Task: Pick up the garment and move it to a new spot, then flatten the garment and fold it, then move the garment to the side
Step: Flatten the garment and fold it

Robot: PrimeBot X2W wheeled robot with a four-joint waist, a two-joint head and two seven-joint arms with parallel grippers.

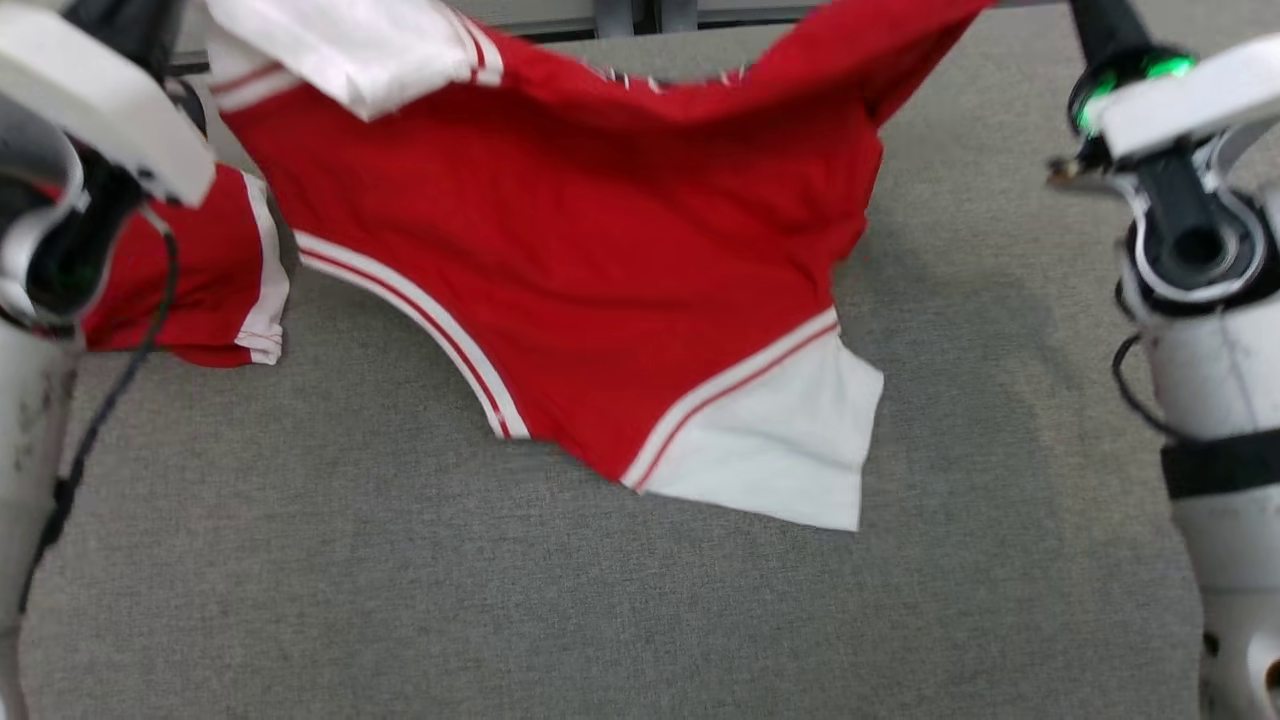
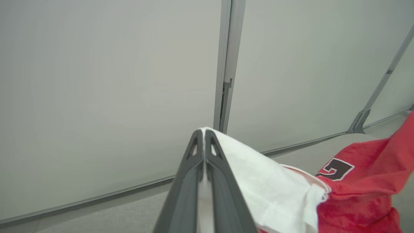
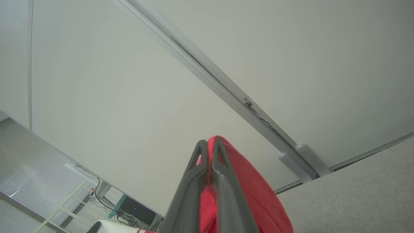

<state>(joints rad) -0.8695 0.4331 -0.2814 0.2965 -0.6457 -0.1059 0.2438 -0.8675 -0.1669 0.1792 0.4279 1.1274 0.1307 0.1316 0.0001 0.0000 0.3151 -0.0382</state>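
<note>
garment [image 1: 600, 250]: red/white | dark numeral patch [image 2: 336, 169]: partly hidden, unreadable

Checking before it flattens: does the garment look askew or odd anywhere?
Yes. The garment hangs unevenly between the left hand and right hand: its middle sags, a white panel seems to lie on the table, and one sleeve dangles crumpled at the left.

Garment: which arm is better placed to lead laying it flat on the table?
Probably the right. The right gripper pinches a red edge of the garment hanging unfolded above grey table; by the left gripper white cloth folds over.
</note>
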